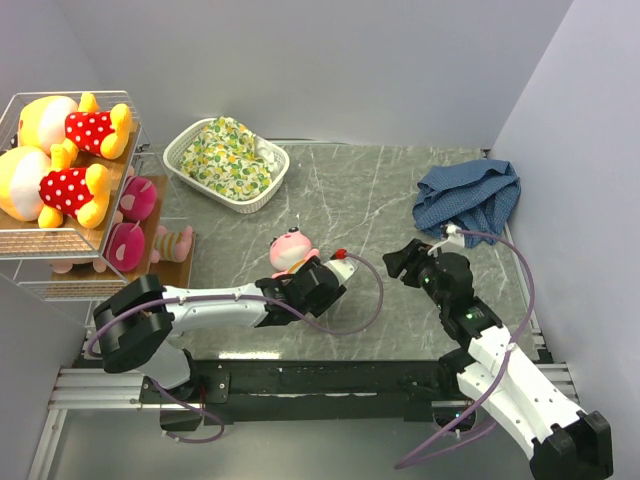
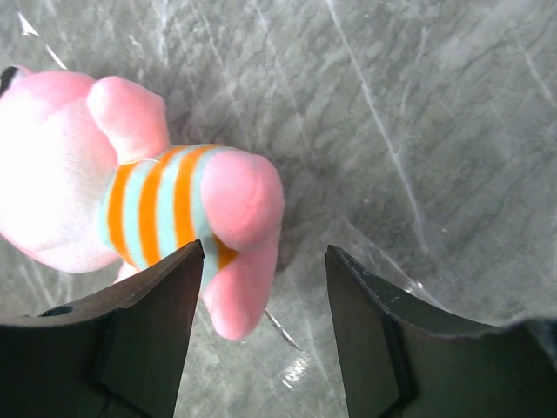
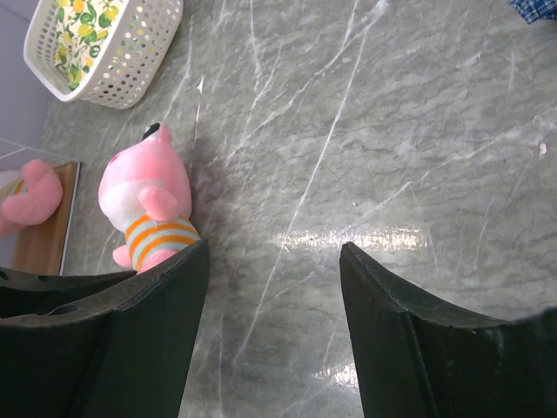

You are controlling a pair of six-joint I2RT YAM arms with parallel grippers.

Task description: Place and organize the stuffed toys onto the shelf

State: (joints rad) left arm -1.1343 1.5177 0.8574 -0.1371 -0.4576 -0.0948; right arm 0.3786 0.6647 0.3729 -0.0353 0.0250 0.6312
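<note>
Left wrist: left end effector (image 2: 265, 252) spread open over pink striped-shirt plush (image 2: 165, 205), gripping nothing, one leg just inside the gap. Plush sitting on desk (image 1: 400, 200), right of shelf (image 1: 45, 242), well apart from it. Right end effector (image 3: 274, 248) open, empty, farther right of shelf. Likely step: pickup of this plush; next, closing on body, then carry to shelf. No readable writing anywhere.
</note>
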